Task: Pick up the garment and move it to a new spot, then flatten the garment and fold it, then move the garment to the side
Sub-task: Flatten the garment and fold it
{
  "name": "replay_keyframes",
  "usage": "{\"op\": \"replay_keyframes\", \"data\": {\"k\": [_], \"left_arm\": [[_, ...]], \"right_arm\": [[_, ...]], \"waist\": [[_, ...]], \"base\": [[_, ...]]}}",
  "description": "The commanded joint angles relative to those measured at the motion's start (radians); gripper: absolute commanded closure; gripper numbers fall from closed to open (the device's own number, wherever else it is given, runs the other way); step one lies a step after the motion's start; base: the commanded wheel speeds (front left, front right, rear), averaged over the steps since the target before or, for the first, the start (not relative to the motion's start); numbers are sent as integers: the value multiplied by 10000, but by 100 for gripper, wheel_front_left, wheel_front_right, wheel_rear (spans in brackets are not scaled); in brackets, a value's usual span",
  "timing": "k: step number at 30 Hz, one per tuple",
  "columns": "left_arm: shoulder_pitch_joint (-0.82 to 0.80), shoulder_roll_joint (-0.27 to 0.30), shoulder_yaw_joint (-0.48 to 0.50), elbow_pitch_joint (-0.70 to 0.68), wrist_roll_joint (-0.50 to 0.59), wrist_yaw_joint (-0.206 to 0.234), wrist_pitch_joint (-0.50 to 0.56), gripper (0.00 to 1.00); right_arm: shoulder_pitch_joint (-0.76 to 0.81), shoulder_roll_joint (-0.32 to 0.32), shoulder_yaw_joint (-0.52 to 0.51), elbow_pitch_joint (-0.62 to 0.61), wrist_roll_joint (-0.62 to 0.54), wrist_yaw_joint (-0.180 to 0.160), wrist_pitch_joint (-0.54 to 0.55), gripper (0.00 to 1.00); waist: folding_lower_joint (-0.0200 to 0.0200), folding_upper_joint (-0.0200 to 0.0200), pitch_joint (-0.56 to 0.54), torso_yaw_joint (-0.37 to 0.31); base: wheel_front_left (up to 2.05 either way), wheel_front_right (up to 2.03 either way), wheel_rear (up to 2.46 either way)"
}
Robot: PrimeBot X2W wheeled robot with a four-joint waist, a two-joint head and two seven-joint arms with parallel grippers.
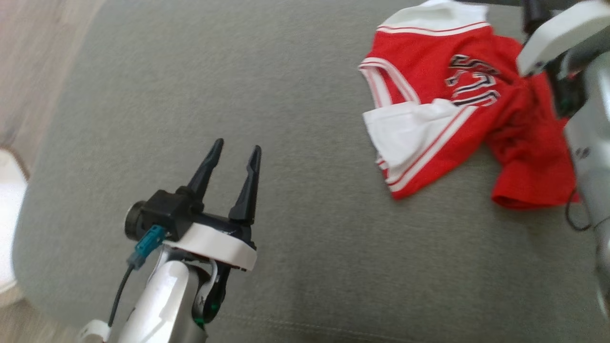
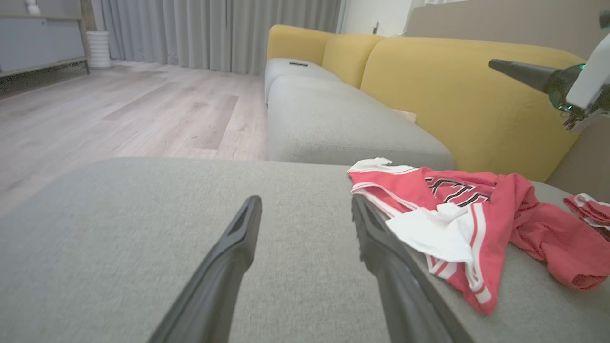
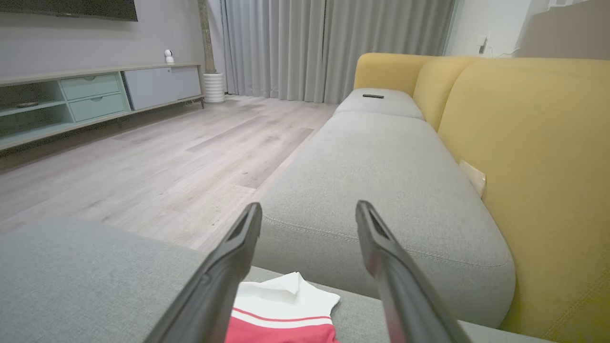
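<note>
- Head view: a red jersey (image 1: 476, 124) with white trim and dark numerals lies crumpled on the grey cushion (image 1: 310, 95), toward its far right part. The left claw (image 1: 238, 144) hangs over the cushion's near left part, well apart from the jersey, its fingers spread and holding nothing. The right arm (image 1: 586, 143) stands at the cushion's right edge, partly covering the jersey.
- Left wrist view: the left claw (image 2: 305, 200) is wide open and empty above the grey cushion (image 2: 119, 228). The jersey (image 2: 476, 209) rests on the cushion's right side, a white panel folded on top. One dark finger (image 2: 522, 73) of the right claw shows high above the cushion's right end.
- Right wrist view: the right claw (image 3: 309, 206) is spread wide with nothing between its fingers, raised over the grey cushion (image 3: 71, 281). The jersey (image 3: 286, 309) lies on the cushion below them, its white and red edge showing.
</note>
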Motion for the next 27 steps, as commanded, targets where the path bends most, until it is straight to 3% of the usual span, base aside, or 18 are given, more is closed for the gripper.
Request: {"op": "replay_keyframes", "data": {"k": [1, 6, 12, 20, 27], "left_arm": [[-218, 30, 414, -336, 121, -36, -53, 0], [-133, 30, 655, -476, 208, -82, -53, 0], [-31, 30, 889, -631, 83, -80, -53, 0], [77, 30, 1040, -405, -65, -67, -53, 0], [-320, 30, 1094, 294, 12, -92, -53, 0]], "right_arm": [[196, 142, 364, -446, 70, -9, -279, 0], [1199, 102, 1060, -1418, 525, -9, -855, 0], [3215, 74, 538, -3242, 757, -9, -1110, 0], [6596, 1366, -1464, -5852, 175, -9, -1162, 0], [7893, 2077, -2023, -7305, -293, -9, -1040, 0]], "waist": [[0, 0, -315, -435], [0, 0, -722, -1211], [0, 0, -1040, -2002], [0, 0, -1118, -2764], [0, 0, -732, -3290]], "base": [[0, 0, 0], [0, 0, 0], [0, 0, 0], [0, 0, 0], [0, 0, 0]]}}
